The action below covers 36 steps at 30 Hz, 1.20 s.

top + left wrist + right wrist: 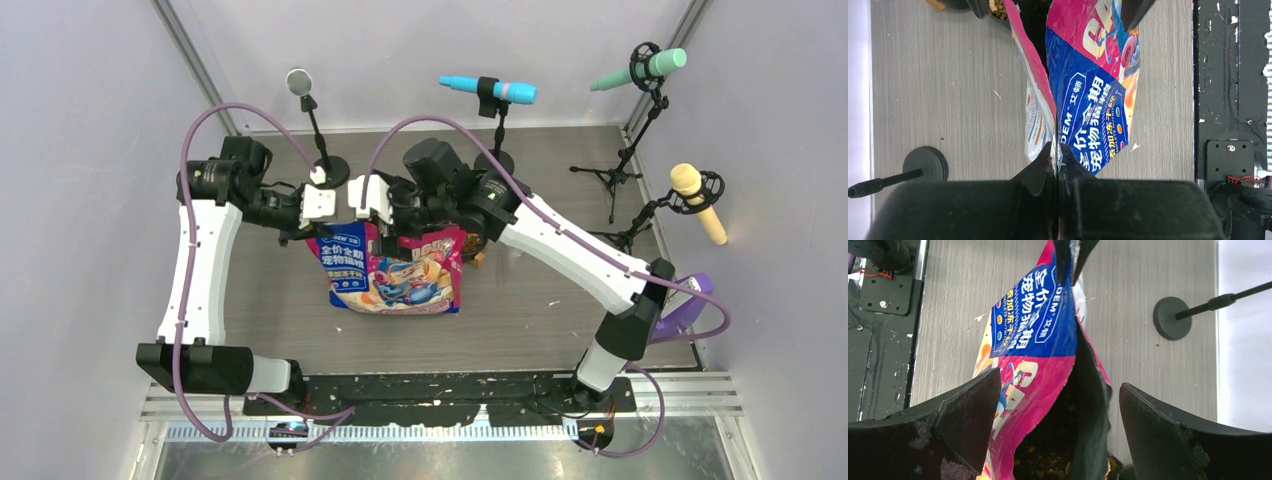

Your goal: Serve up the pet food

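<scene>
On the pink-and-blue bag (1088, 100): "DEM"

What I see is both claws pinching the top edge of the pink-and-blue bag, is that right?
Not quite. Only the left gripper is shut on the bag, at its top edge. The right gripper is open, its jaws wide apart on either side of the bag's mouth, as the right wrist view shows.
</scene>
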Tool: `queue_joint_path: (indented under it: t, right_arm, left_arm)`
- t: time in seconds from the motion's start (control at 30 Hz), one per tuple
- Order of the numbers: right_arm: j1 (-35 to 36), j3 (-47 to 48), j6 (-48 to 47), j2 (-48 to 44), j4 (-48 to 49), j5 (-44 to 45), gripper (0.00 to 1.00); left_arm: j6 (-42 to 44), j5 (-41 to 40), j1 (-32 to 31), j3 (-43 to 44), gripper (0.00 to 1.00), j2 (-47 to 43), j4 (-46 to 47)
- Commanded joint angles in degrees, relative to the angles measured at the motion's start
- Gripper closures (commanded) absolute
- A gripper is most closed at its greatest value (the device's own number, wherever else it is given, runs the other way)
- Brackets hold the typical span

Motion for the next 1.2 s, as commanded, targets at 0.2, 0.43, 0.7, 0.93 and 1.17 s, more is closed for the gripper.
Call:
queue_joint_path:
  t: [0.2,0.43,0.7,0.93,1.17]
  right_arm:
    - [0.78,0.0,-3.98,0.74,-1.32,9.46,0.07]
    - [1.44,-6.9,-9.55,-4.43,-3.48,19.42,0.41]
    - [1.4,-11.34,-11.05,-8.09,-1.27,23.57,0.68]
    - [0.56,-13.74,-11.34,-10.65,-0.99,30.27,0.89]
    - [-0.07,-18.87,-11.75,-14.93,2.31,33.03,0.95]
  left_arm:
    - [-0.25,3.02,0.54,-0.15,1.0,-5.18,-5.03]
    - [-0.86,2.48,0.55,-0.39,1.0,-5.46,-4.26]
    - [-0.95,1.87,0.67,-0.44,1.0,-5.16,-4.02]
    - [-1.1,2.11,0.99,-0.78,1.0,-5.22,-3.3]
    - [-6.4,2.27,1.08,-2.72,1.0,-6.66,2.64]
